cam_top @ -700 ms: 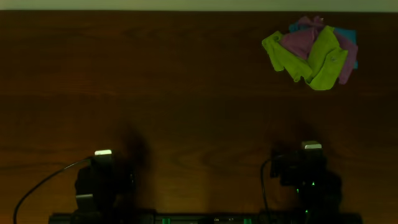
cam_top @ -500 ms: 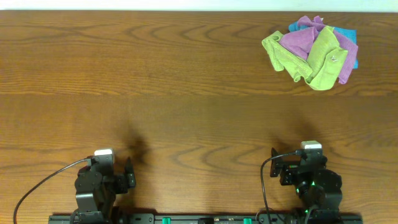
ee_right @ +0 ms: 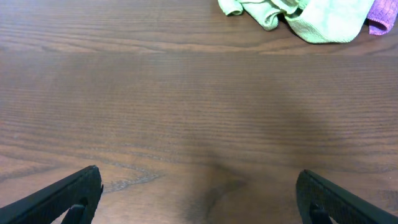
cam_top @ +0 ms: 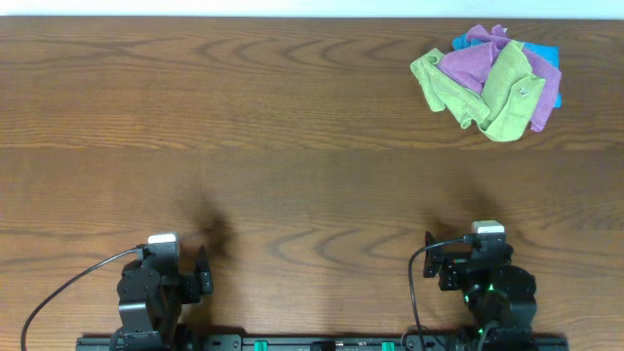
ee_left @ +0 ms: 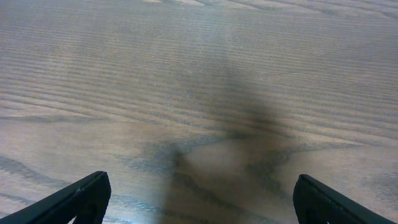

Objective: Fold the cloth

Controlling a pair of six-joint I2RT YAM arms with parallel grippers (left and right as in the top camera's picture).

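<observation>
The bright lime-green microfibre cloth (cam_top: 507,102) is lying crumpled in a heap at the far right of the brown wooden table (cam_top: 244,117). It is tangled there with a purple cloth (cam_top: 473,63) and a blue cloth (cam_top: 548,51). The left gripper (ee_left: 202,198) and the right gripper (ee_right: 199,190) are resting near the front edge, well apart from the heap. Both have their fingers spread wide and are holding nothing. In my judgement the folding is not yet begun: the cloth is waiting to be pulled out, flattened and folded.
</observation>
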